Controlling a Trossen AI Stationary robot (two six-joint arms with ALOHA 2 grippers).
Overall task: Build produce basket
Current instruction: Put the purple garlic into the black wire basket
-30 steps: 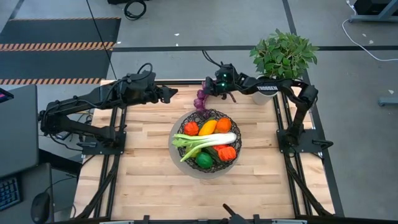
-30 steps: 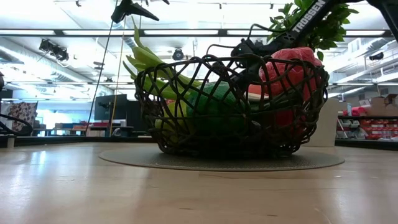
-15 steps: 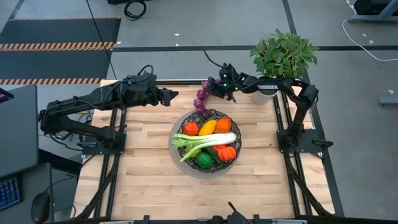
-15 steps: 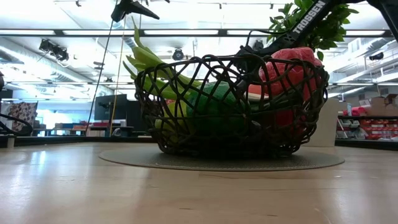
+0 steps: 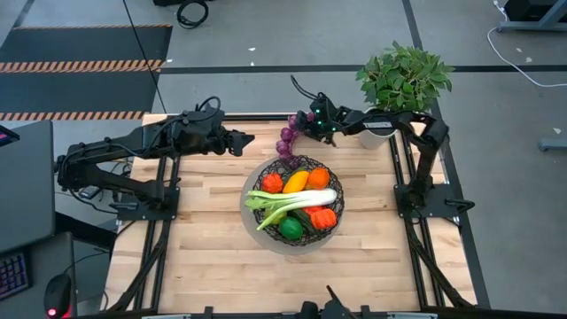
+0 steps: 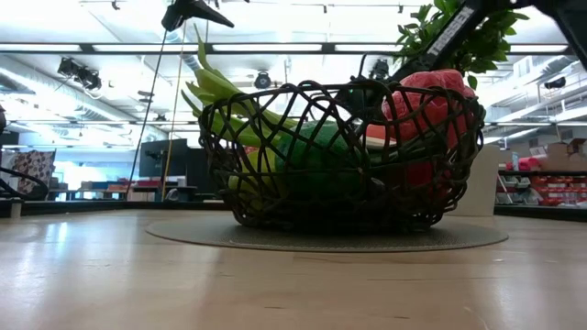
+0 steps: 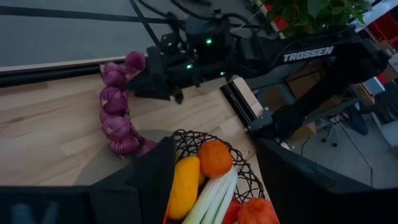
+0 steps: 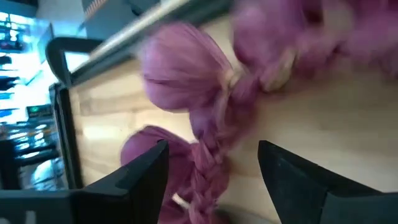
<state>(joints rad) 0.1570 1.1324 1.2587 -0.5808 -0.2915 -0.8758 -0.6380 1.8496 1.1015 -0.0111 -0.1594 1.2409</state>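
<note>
The dark wire basket (image 5: 338, 211) stands mid-table on its pale round base. It holds a leek (image 5: 292, 202), orange and red peppers, a yellow piece (image 5: 295, 182) and a green one (image 5: 291, 229). A purple bunch (image 5: 286, 140) lies on the wood just beyond the basket, its lower end against the far rim (image 7: 143, 148). My right gripper (image 5: 298, 126) hovers at the bunch's far end, fingers apart (image 8: 211, 149), the purple lumps (image 8: 180, 68) just ahead of them. My left gripper (image 5: 248, 137) hangs open above the table left of the bunch, with nothing between its fingers (image 7: 214, 146).
A leafy potted plant (image 5: 403, 80) in a white pot stands at the far right corner, close behind my right arm. Bare wood lies near and to both sides of the basket. Black frame rails (image 5: 164, 221) run along the table's left and right sides.
My right gripper has sunk a little toward the far end of the purple bunch and its wrist has tipped and rolled. The bunch lies where it was, its lower end by the basket rim.
</note>
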